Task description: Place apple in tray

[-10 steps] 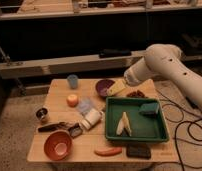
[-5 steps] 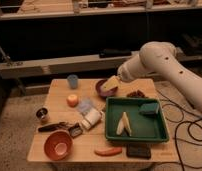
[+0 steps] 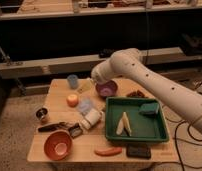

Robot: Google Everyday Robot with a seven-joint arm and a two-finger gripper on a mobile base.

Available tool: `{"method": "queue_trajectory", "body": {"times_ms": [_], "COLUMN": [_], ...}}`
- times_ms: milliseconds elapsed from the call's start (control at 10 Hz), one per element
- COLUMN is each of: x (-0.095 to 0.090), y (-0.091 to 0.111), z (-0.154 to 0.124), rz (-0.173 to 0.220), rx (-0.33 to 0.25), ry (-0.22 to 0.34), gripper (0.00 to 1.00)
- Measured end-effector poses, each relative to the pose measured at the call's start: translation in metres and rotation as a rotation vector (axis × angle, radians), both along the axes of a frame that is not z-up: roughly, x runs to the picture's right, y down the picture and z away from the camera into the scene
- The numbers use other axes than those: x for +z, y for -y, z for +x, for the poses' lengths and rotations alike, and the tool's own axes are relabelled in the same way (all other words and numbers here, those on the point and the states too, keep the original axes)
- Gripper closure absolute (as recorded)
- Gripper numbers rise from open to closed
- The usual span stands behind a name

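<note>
The apple (image 3: 72,100) is a small orange-yellow fruit resting on the left half of the wooden table (image 3: 56,95). The tray (image 3: 138,137) is dark green and lies on the table's right side, holding a green sponge (image 3: 150,108) and a pale wedge-shaped item (image 3: 124,124). My white arm reaches in from the right. Its gripper (image 3: 86,85) hovers above the table between the blue cup (image 3: 72,81) and the purple bowl (image 3: 106,89), up and to the right of the apple. It is open and holds nothing.
An orange-red bowl (image 3: 58,145), a carrot-like item (image 3: 108,151) and a dark flat object (image 3: 139,151) lie along the front edge. A white bottle (image 3: 91,118), a clear packet (image 3: 85,106), a metal cup (image 3: 42,114) and a black tool (image 3: 54,126) crowd the middle left.
The arm has swung left, from above the tray's far edge, past the purple bowl, to near the blue cup. The apple has stayed where it was.
</note>
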State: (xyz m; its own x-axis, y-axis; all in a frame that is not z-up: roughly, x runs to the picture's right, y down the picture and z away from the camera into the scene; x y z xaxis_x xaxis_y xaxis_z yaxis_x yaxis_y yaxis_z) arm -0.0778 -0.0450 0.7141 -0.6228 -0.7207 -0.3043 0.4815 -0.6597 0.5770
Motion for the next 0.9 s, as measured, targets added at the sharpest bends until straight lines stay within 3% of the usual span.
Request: {"method": "queue_trajectory", "body": {"times_ms": [100,200,400,600,700,900], "x": [0.015,0.043,0.085,0.138,0.154,0.166], "y": [-0.005,-0.015,-0.027,-0.037,-0.04,-0.045], "z": [-0.016,-0.033,-0.044,-0.053,-0.055,-0.06], "rz": [0.012,0.026,0.0,-0.1,-0.135,-0.178], "rx": [-0.029,-0.076,-0.126,-0.182,-0.19,-0.204], "ry": [0.004,-0.006,-0.052,-0.151,-0.175,-0.195], "gripper": [0.2,0.2,0.2,0.2,0.2,0.2]}}
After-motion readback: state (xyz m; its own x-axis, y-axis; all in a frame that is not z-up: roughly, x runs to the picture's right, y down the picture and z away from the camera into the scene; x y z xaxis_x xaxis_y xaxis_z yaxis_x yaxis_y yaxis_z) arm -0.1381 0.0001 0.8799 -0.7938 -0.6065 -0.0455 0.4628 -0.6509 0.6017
